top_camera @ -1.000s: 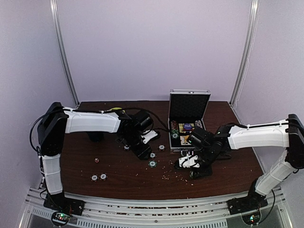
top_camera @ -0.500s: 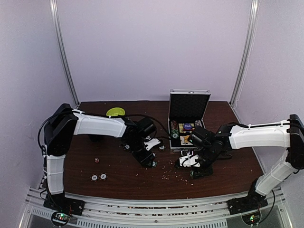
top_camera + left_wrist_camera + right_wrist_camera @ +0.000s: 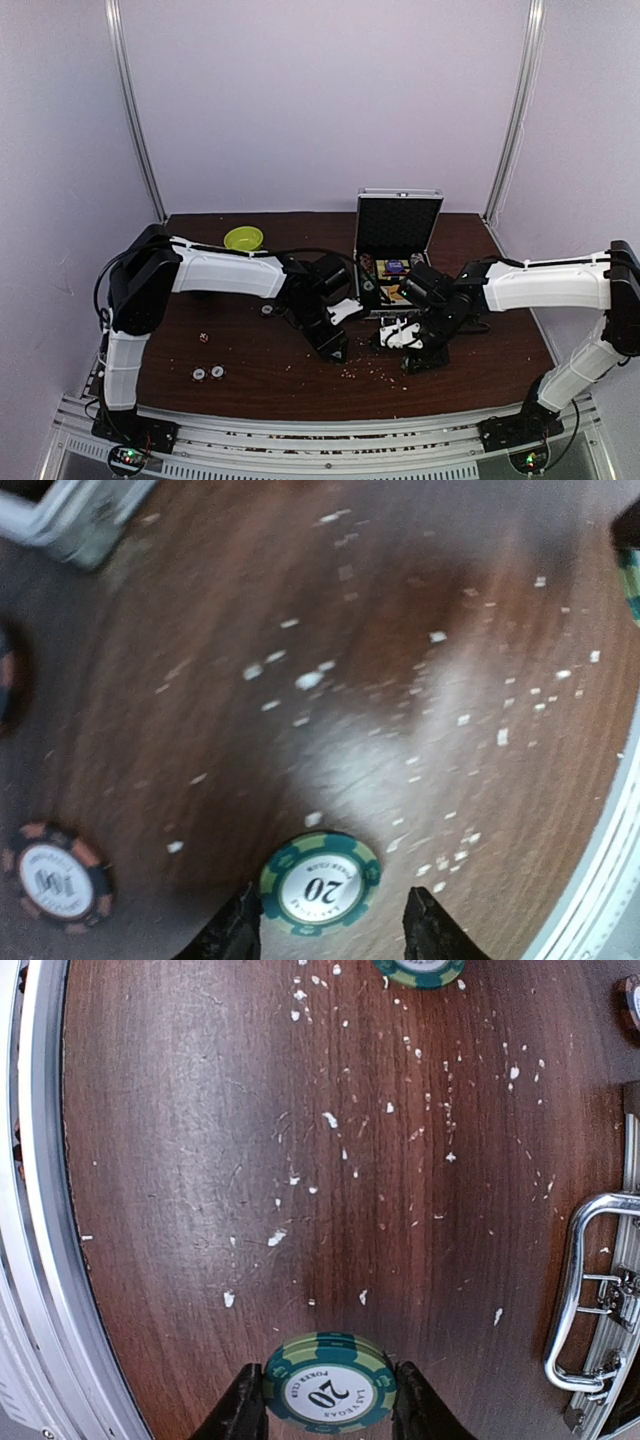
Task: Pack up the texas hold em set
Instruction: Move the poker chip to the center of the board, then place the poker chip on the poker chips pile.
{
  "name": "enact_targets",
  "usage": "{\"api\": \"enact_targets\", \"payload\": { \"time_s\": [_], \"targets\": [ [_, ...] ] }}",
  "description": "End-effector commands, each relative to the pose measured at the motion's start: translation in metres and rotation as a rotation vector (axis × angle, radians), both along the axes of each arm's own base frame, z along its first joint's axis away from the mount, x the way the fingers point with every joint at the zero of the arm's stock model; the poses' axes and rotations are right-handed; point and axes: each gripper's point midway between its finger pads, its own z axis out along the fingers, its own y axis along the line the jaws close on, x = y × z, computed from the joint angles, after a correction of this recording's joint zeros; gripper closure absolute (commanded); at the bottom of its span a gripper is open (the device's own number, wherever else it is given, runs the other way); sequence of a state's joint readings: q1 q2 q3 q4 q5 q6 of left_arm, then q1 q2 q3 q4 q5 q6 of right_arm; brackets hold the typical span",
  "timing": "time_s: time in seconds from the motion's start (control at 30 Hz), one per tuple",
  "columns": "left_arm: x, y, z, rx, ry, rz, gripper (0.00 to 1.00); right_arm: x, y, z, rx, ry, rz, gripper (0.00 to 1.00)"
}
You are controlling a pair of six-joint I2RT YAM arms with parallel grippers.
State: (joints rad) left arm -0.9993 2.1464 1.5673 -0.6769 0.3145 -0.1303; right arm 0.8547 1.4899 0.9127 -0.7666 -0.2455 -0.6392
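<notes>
Currently right gripper (image 3: 328, 1407) pinches a round green-and-white "20" poker chip (image 3: 330, 1382). Small silver aluminium briefcase (image 3: 588, 1290) handle lies off one jaw, metal table rail (image 3: 40, 1260) off the other. Left gripper (image 3: 330, 915) jaws spread around a second green "20" chip (image 3: 320, 882), gap at one finger. Black-and-orange chip (image 3: 55, 880) lies outside them.

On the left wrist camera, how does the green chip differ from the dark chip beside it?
The green chip has a green rim with paler stripes; the dark chip has a black rim with orange marks. The green chip reads 20; the dark chip seems to read 100. The green chip sits between the fingers of the left pincer; the dark chip lies outside them. Both are round, white-centred and flat on the table.
</notes>
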Motion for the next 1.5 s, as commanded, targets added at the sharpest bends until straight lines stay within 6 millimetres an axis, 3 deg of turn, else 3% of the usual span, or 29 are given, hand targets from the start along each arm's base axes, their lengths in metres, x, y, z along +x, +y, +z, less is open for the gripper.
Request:
{"api": "enact_targets", "payload": {
  "time_s": [0.0, 0.07, 0.17, 0.3, 0.43, 0.53, 0.63, 0.87, 1.1, 1.47],
  "targets": [
    [-0.016, -0.027, 0.017, -0.127, 0.067, -0.076, 0.52, 0.004, -0.004, 0.011, 0.010, -0.029, -0.021, 0.66],
    [-0.018, -0.032, 0.032, -0.169, 0.070, -0.095, 0.52, 0.007, -0.004, 0.012, 0.013, -0.035, -0.026, 0.66],
    [0.006, -0.019, 0.052, -0.149, -0.019, -0.056, 0.52, 0.009, -0.003, 0.015, 0.016, -0.039, -0.027, 0.66],
    [0.073, 0.029, 0.087, -0.102, -0.166, 0.128, 0.50, 0.014, 0.005, 0.020, 0.028, -0.043, -0.017, 0.66],
    [0.155, 0.092, 0.147, -0.103, -0.391, 0.414, 0.47, 0.025, 0.025, 0.030, 0.057, -0.035, 0.002, 0.65],
    [0.186, 0.125, 0.193, -0.176, -0.518, 0.563, 0.45, 0.032, 0.044, 0.035, 0.078, -0.012, 0.018, 0.65],
    [0.195, 0.147, 0.217, -0.236, -0.590, 0.637, 0.45, 0.037, 0.062, 0.034, 0.079, 0.007, 0.038, 0.65],
    [0.195, 0.189, 0.215, -0.239, -0.660, 0.723, 0.43, 0.037, 0.101, 0.020, 0.040, 0.043, 0.082, 0.65],
    [0.190, 0.192, 0.233, -0.272, -0.677, 0.721, 0.42, 0.033, 0.113, 0.000, -0.019, 0.055, 0.103, 0.65],
    [0.187, 0.190, 0.232, -0.280, -0.668, 0.707, 0.43, 0.030, 0.127, -0.016, -0.058, 0.028, 0.127, 0.64]
  ]
}}
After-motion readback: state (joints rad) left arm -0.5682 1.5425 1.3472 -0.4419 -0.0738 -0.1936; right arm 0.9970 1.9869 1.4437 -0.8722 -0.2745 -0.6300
